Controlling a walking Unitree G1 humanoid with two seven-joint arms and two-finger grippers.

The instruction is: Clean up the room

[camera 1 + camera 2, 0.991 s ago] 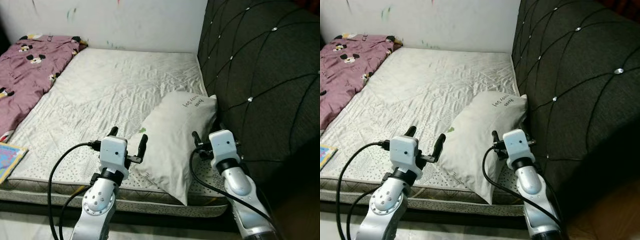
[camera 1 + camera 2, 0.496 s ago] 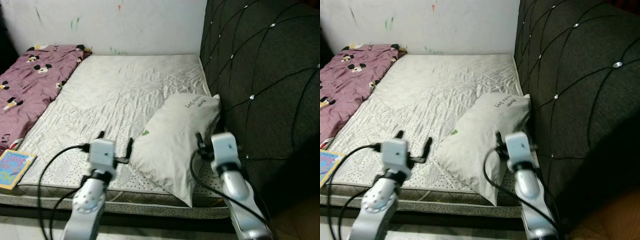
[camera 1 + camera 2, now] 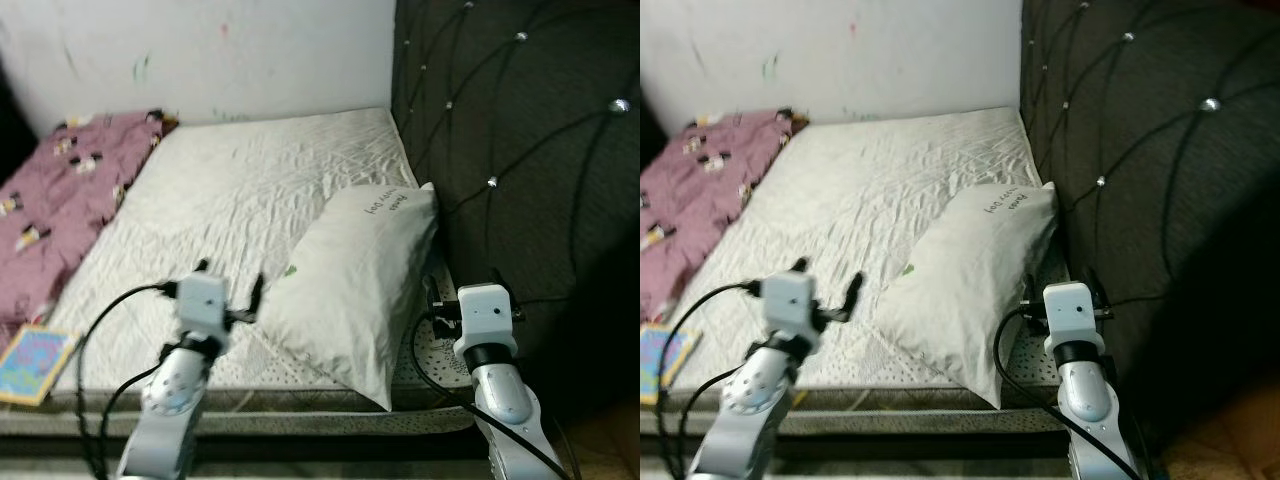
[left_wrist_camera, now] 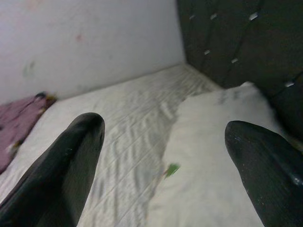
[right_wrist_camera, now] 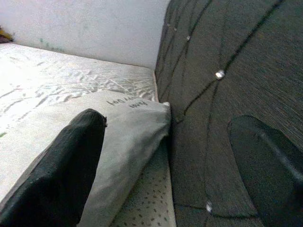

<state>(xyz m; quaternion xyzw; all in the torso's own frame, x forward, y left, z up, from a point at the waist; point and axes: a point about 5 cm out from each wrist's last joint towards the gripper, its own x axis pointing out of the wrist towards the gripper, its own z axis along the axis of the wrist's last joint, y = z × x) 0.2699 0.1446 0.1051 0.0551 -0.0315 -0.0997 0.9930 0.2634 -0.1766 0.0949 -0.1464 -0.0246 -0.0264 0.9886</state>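
Observation:
A white pillow with small writing lies slanted on the mattress, its far end against the dark padded headboard. My left gripper hovers open just left of the pillow's near edge, one fingertip close to it, with nothing held. In the left wrist view the pillow lies ahead between the spread fingers. My right gripper stands open at the pillow's right side, in the narrow gap by the headboard. The right wrist view has the pillow beside one finger and the headboard beside the other.
A pink blanket with cartoon mouse prints covers the bed's left side. A colourful book lies at the near left corner. The white wall closes the far end, and the headboard walls off the right.
The whole view has shifted as the camera moved. My right gripper now sits lower and further right of the pillow. The left gripper stays open by the pillow's near edge. The pillow has not moved.

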